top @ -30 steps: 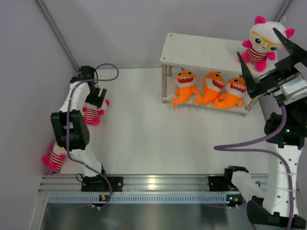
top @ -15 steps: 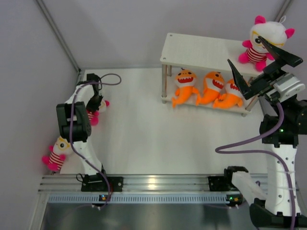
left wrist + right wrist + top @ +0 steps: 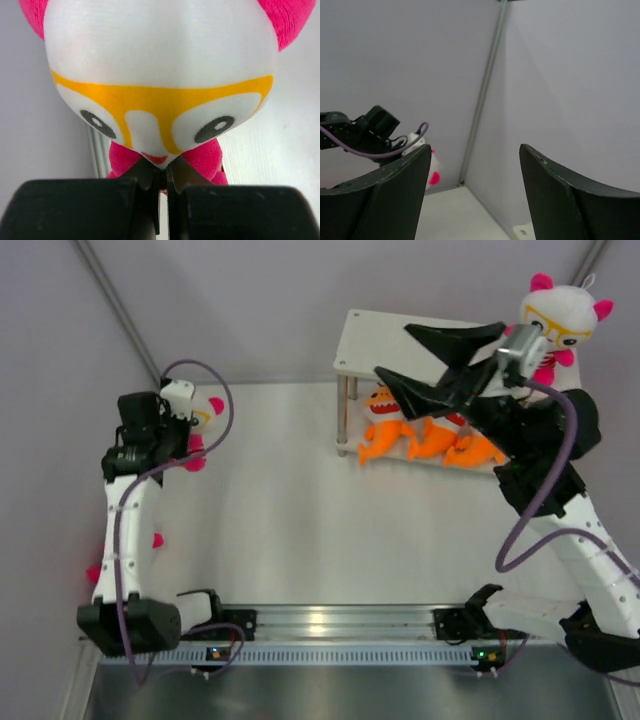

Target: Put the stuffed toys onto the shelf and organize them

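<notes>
1. Doll (image 3: 160,75): white head, yellow glasses, pink ears; lifted above the far-left corner of the tabletop (image 3: 300,520).
2. Left fingers (image 3: 161,180): nearly together, pinching doll's pink body under the chin; arm stretched forward.
3. Right fingers (image 3: 392,351): spread wide, holding nothing, raised before the shelf (image 3: 380,332); arm bent leftward.
4. Second doll (image 3: 556,320): top tier, right end.
5. Sharks (image 3: 385,430): lower tier.

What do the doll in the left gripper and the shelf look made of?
Doll: soft plush fabric, matte, fuzzy at the pink ears. The yellow glasses look stitched or printed on; I cannot tell which. Shelf: pale boards with a faint wood-grain look, possibly laminate rather than solid wood, on thin legs that look like metal.
</notes>
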### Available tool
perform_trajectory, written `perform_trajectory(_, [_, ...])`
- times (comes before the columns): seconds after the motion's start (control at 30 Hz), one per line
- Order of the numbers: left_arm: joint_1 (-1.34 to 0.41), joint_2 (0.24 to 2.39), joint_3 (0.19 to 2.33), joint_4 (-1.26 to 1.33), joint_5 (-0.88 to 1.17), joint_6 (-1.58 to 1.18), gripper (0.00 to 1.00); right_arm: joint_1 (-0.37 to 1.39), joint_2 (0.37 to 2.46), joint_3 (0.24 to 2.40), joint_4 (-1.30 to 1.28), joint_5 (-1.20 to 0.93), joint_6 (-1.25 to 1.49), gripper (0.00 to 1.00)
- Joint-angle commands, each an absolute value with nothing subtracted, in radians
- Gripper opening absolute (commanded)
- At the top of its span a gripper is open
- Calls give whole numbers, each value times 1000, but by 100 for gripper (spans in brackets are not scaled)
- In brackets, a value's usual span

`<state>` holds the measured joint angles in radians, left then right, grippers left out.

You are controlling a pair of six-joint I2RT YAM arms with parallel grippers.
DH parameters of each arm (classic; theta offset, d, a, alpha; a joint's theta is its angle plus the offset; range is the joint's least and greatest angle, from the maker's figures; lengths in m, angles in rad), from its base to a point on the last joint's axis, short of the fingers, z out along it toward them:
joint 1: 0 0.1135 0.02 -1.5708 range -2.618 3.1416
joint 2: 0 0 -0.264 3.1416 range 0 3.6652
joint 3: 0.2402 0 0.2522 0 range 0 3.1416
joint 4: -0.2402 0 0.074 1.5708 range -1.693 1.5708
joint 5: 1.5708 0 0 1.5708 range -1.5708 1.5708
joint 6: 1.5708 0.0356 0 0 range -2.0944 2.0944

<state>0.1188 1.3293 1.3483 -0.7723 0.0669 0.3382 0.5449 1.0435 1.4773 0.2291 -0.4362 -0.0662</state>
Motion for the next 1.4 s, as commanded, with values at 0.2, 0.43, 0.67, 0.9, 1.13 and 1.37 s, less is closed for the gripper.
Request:
perform_trajectory(0.2, [120,970,1327,-681,252,256,0,842,1463,1793,-35,-289,227,100])
perform_trajectory(0.43, [120,953,1359,-703,379,184,0,948,1667,1951,-38,-265,227,91])
perform_trajectory(0.67, [120,945,1358,-706,396,175,0,963,1860,2088,-41,-226,281,81])
perform_trajectory(0.9, [120,937,1350,-707,384,187,0,977,1976,2213,-66,-225,281,70])
perform_trajectory(1.13, [117,943,1361,-707,367,199,0,999,1991,2206,-92,-216,245,50])
perform_trajectory(1.37, [115,948,1361,-707,364,206,0,1000,1988,2204,-84,-265,218,0])
